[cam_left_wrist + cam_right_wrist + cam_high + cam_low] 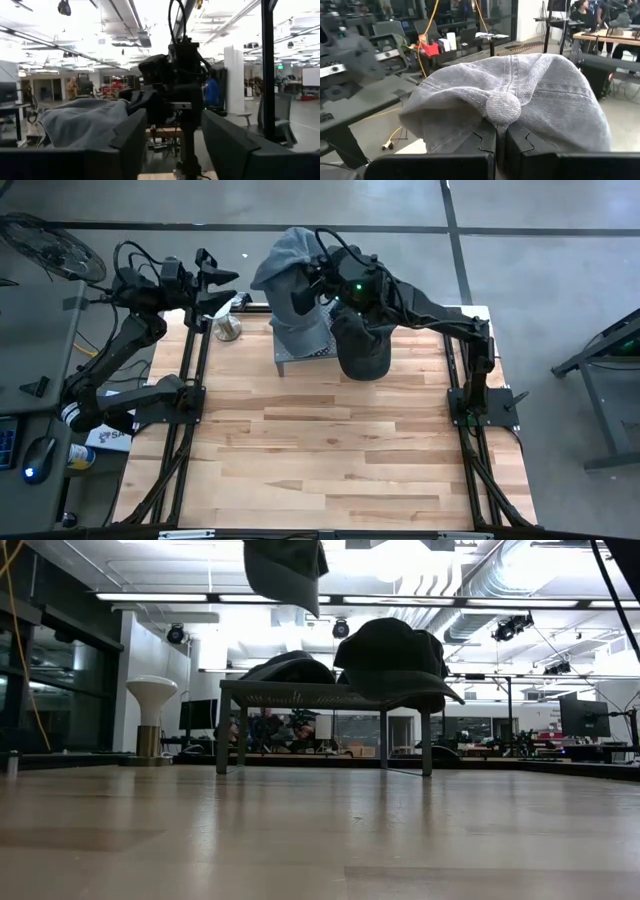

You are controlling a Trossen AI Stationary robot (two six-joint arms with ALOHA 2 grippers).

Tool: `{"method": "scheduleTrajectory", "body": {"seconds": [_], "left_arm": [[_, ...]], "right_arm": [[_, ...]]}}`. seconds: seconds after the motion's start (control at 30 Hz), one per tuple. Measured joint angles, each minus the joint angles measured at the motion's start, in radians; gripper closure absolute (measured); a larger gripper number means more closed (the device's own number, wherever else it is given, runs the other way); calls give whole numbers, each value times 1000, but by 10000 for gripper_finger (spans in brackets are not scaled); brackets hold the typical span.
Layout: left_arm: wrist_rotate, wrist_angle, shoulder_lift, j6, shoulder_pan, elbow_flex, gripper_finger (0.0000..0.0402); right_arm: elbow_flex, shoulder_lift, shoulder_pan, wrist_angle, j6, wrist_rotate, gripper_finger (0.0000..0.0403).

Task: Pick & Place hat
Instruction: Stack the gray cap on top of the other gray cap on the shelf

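A grey denim hat (pixel 283 258) hangs high above the table's far side, shut in my right gripper (pixel 318 277). The low view shows it at the top edge (pixel 285 570), clear above a small metal rack (pixel 300 695). The rack (pixel 285 360) carries a dark hat (pixel 290 667) and a black cap (pixel 362 350) whose brim (pixel 425 690) juts over the rack's near edge. My left gripper (pixel 222 280) waits open, raised at the far left corner. From there it looks across at the grey hat (pixel 85 122). My right gripper (pixel 500 145) pinches the grey hat's crown between its two fingers, right beside the top button (pixel 503 107). It comes at the hat from the table's right side. The hat is lifted clear, and its cloth (pixel 535 95) bulges out beyond the fingertips.
A pale, mushroom-shaped stand (pixel 152 710) sits at the far left of the table (pixel 228 328), next to the rack. The near half of the wooden table (pixel 330 460) shows bare planks. Black frame rails (pixel 190 400) run along both sides.
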Motion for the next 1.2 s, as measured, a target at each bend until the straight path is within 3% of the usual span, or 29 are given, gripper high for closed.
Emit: {"method": "scheduleTrajectory", "body": {"seconds": [0.13,0.37,0.87,1.1,1.2], "left_arm": [[-95,-2,0,46,-62,0,161],[-421,-102,7,298,-189,2,99],[-1102,-105,99,999,-553,2,92],[-1265,-63,149,1199,-641,4,92],[-1279,-106,181,1242,-658,43,92]], "right_arm": [[0,0,20,3,-21,42,403],[0,0,35,54,-67,122,403],[-10,36,35,113,-121,125,403],[-9,51,35,59,-88,90,403],[-9,64,35,66,-87,67,403]]}}
